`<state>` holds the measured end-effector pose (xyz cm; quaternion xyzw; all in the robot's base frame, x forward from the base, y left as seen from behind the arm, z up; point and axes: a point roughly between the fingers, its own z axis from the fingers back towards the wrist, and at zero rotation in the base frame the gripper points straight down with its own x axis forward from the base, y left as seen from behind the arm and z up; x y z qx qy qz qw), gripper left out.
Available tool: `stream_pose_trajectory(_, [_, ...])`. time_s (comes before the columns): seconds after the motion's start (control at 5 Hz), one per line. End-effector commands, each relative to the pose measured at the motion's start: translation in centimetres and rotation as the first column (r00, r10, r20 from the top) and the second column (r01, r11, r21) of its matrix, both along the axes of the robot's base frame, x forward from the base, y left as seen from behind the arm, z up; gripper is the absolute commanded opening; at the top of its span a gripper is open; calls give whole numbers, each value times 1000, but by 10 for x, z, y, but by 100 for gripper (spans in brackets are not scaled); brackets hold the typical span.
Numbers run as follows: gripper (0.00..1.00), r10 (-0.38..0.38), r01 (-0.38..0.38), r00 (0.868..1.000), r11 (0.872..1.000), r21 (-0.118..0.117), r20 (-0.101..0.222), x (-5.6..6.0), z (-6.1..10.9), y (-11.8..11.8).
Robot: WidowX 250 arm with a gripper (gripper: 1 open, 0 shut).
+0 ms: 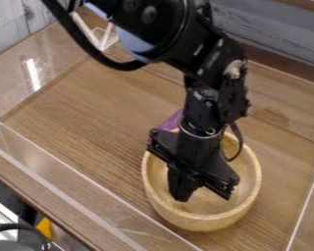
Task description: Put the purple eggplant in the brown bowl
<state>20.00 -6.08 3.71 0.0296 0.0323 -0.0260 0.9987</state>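
The brown bowl (pixel 206 222) stands on the wooden table near the front right. My gripper (pixel 183 192) points straight down into it, with its black fingers together just above the bowl's floor and nothing showing between them. A small patch of the purple eggplant (pixel 172 124) shows behind the gripper's body, at the bowl's far rim. The arm hides most of the eggplant, so I cannot tell whether it rests on the table or touches the bowl.
Clear plastic walls (pixel 35 74) fence the wooden tabletop (pixel 94 118) on the left, front and back. The black arm (pixel 173 34) reaches in from the top of the view, with cables trailing along it.
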Motion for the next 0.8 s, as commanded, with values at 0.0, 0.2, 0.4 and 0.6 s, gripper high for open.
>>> stream_pose_trajectory(0.0, [0,-4,4,1000,1000,-3,15,2,3,-3])
stream_pose_trajectory(0.2, [0,0,0,1000,1000,-2,12,2,2,-3])
stream_pose_trajectory(0.4, [0,5,-5,1000,1000,0,10,2,1,-4])
stream_pose_trajectory(0.6, [0,10,-10,1000,1000,1,8,2,1,-4])
